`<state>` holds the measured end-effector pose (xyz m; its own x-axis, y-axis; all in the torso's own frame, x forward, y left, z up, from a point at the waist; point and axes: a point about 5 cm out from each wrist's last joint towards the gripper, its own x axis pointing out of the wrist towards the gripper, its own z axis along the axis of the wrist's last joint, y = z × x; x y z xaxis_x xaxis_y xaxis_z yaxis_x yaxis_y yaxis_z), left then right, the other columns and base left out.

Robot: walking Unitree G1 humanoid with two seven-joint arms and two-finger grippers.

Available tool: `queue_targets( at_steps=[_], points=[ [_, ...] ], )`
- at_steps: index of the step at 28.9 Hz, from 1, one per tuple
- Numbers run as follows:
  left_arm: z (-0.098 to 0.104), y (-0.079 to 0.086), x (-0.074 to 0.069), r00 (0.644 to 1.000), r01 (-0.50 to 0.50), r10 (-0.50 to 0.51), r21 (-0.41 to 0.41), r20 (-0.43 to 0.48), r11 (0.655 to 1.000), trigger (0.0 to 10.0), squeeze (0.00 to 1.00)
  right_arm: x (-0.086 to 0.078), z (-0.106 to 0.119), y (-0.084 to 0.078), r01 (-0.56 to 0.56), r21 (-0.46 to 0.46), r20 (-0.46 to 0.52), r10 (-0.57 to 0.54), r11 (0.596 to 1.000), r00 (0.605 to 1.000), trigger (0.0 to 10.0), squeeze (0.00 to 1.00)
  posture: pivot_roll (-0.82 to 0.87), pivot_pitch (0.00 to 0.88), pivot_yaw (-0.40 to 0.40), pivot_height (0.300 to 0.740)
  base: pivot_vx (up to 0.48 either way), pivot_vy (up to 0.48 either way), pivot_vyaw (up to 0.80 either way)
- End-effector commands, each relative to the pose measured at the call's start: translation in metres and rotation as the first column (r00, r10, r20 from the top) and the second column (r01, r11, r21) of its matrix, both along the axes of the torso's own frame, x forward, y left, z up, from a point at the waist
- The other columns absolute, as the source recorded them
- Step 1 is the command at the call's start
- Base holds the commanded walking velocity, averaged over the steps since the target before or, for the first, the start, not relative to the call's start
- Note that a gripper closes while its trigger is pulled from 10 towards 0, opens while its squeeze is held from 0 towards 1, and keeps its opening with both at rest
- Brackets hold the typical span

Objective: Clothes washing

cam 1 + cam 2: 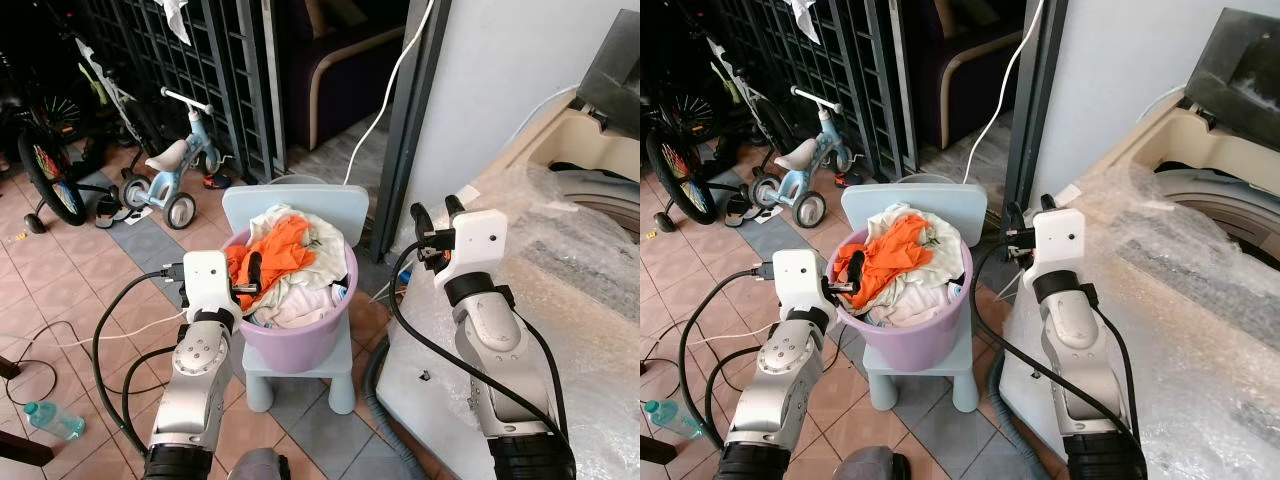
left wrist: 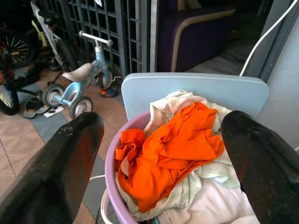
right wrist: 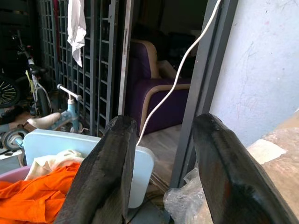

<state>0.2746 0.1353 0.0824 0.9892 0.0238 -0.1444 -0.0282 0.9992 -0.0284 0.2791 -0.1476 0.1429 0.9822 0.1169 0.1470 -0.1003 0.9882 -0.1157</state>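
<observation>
Task judged barely begun: the laundry is all seen heaped in the lilac basin (image 1: pixel 300 345), nothing lifted out yet, and every garment is left to be carried over and loaded into the washing machine (image 1: pixel 590 190).

Landmark taken: the basin, set on a small pale-blue chair (image 1: pixel 296 208).

Well left of the basin and further back, a kid's balance bike (image 1: pixel 170 165) is seen on the terracotta floor tiles, w/ a clear water bottle (image 1: pixel 55 420) lying on the floor nearer the robot.

Just left of the basin, at its rim, the left gripper (image 1: pixel 250 280) is held w/ fingers spread wide, nothing between them; in the left wrist view the pile is framed between its matte black, finely textured fingers (image 2: pixel 60 163).

In the basin: an orange garment (image 1: pixel 280 255), thin, soft and crumpled, is draped on top; creased white and cream cloth is seen beneath. Basin is smooth round plastic; chair is hard moulded plastic w/ rounded back.

Right of the basin, raised above rim level, the right gripper (image 1: pixel 433 222) is held w/ fingers parted, empty, not touching anything.

Far right of the basin, the machine top is seen covered in crinkly, glossy bubble wrap (image 1: pixel 580 260); lid up, drum opening partly in view.
</observation>
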Motion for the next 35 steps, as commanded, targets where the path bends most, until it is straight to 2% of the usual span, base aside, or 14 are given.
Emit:
queue_targets(
  at_steps=[1, 5, 7, 9, 11, 12, 13, 15, 16, 18, 23, 28, 31, 35],
  points=[
    [0.004, -0.001, 0.003, 1.0, 0.011, -0.011, 0.017, 0.024, 1.0, 10.0, 0.0, 0.0, 0.011, 0.001, 0.004, 0.02, 0.036, -0.005, 1.0, 0.999, 10.0, 0.0, -0.04, 0.01, 0.052, 0.74, 0.0, 0.48, 0.0],
    [0.003, -0.001, 0.002, 1.0, 0.012, -0.012, 0.026, 0.023, 1.0, 10.0, 0.0, 0.001, 0.017, 0.0, 0.017, 0.037, 0.055, -0.019, 0.999, 0.998, 10.0, 0.0, -0.05, 0.008, 0.05, 0.74, 0.0, 0.48, 0.0],
    [0.003, -0.002, 0.002, 0.999, 0.016, -0.017, 0.024, 0.028, 1.0, 10.0, 0.0, 0.005, 0.016, -0.003, 0.036, 0.064, 0.02, -0.037, 0.997, 0.999, 10.0, 0.0, -0.04, 0.008, 0.048, 0.74, 0.0, 0.48, 0.0],
    [0.005, -0.006, 0.002, 0.997, 0.07, -0.07, -0.01, 0.043, 0.997, 10.0, 0.0, 0.008, 0.015, -0.004, 0.053, 0.042, 0.006, -0.053, 0.998, 0.999, 10.0, 0.0, -0.04, 0.01, 0.047, 0.74, 0.0, 0.478, 0.0],
    [0.007, -0.007, 0.002, 0.995, 0.079, -0.079, -0.009, 0.067, 0.997, 10.0, 0.0, 0.008, 0.014, -0.003, 0.05, 0.03, 0.003, -0.05, 0.998, 0.999, 10.0, 0.0, -0.04, 0.013, 0.048, 0.74, 0.0, 0.465, 0.0],
    [0.009, -0.008, 0.001, 0.994, 0.08, -0.079, -0.008, 0.078, 0.997, 10.0, 0.0, 0.009, 0.012, -0.002, 0.058, -0.013, 0.001, -0.058, 0.998, 0.998, 10.0, 0.0, -0.04, 0.016, 0.049, 0.74, 0.0, 0.33, 0.0],
    [0.009, -0.009, 0.001, 0.995, 0.066, -0.065, -0.008, 0.076, 0.998, 10.0, 0.0, 0.009, 0.011, 0.0, 0.062, -0.055, 0.013, -0.061, 0.997, 0.998, 10.0, 0.0, -0.04, 0.016, 0.049, 0.74, 0.0, 0.0, 0.0],
    [0.01, -0.007, 0.001, 0.995, 0.066, -0.067, 0.013, 0.079, 0.998, 10.0, 0.0, 0.008, 0.008, 0.006, 0.014, -0.003, -0.013, -0.014, 1.0, 1.0, 10.0, 0.0, -0.03, 0.024, 0.049, 0.74, 0.0, 0.0, 0.0],
    [0.009, -0.006, 0.001, 0.995, 0.06, -0.061, 0.02, 0.079, 0.998, 10.0, 0.0, 0.008, 0.007, 0.008, 0.015, 0.03, -0.019, -0.014, 0.999, 1.0, 10.0, 0.0, -0.03, 0.028, 0.048, 0.74, 0.0, 0.0, 0.0],
    [0.009, -0.006, 0.001, 0.995, 0.058, -0.059, 0.015, 0.079, 0.998, 10.0, 0.0, 0.008, 0.007, 0.009, 0.032, 0.038, -0.006, -0.032, 0.999, 0.999, 10.0, 0.0, -0.03, 0.027, 0.046, 0.74, 0.0, 0.0, 0.0],
    [0.01, -0.008, 0.002, 0.994, 0.06, -0.061, 0.012, 0.087, 0.998, 10.0, 0.0, 0.006, 0.002, 0.013, -0.03, 0.009, -0.051, 0.03, 1.0, 0.998, 10.0, 0.0, -0.03, 0.026, 0.036, 0.74, 0.0, 0.0, 0.0],
    [0.01, -0.008, 0.002, 0.994, 0.061, -0.061, 0.01, 0.092, 0.998, 10.0, 0.0, 0.006, 0.004, 0.012, -0.046, -0.039, -0.032, 0.045, 0.998, 0.998, 10.0, 0.0, -0.03, 0.025, 0.033, 0.74, 0.0, 0.0, 0.0],
    [0.009, -0.01, 0.002, 0.993, 0.082, -0.082, 0.0, 0.085, 0.997, 10.0, 0.0, 0.007, 0.006, 0.009, -0.035, -0.076, -0.018, 0.034, 0.997, 0.999, 10.0, 0.0, -0.03, 0.026, 0.029, 0.74, 0.0, 0.0, 0.79],
    [0.007, -0.012, 0.001, 0.993, 0.089, -0.088, -0.009, 0.081, 0.996, 10.0, 0.0, 0.007, 0.005, 0.008, -0.033, -0.048, -0.024, 0.032, 0.998, 0.999, 10.0, 0.0, -0.03, 0.023, 0.029, 0.74, 0.0, 0.0, 0.76]
  ],
)
